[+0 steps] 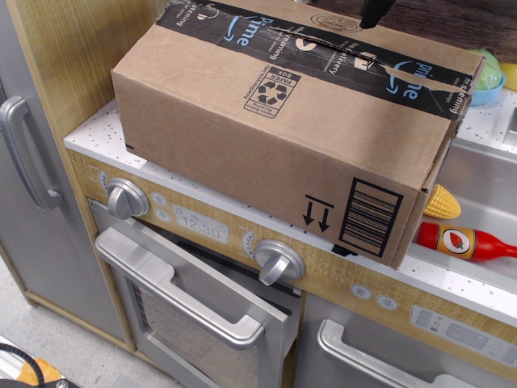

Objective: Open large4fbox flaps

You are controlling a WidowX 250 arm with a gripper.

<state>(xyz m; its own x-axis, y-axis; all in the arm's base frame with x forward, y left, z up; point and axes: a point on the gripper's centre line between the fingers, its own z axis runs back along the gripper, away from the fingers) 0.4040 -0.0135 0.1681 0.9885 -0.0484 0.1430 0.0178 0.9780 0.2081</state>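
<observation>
Your gripper (pixel 374 11) shows only as a dark tip at the top edge; I cannot tell whether its fingers are parted. Directly beneath it lies the large4fbox (pixel 283 133) on the speckled counter (pixel 95 133), long axis running upper-left to lower-right. The flaps (pixel 323 44) lie closed under split black tape reading "prime". A "PAPER BOX" recycling symbol marks the top; arrows and barcode mark the side.

The large brown corrugated cardboard box (pixel 275 137) is showing black tape with blue and white lettering (pixel 323 50), plus a black recycling symbol, arrows and barcode. The silver sink basin is holding a red ketchup bottle with a yellow cap (pixel 464 241) and yellow plastic corn (pixel 441 202). The oven front (pixel 194 299) is gleaming silver.
</observation>
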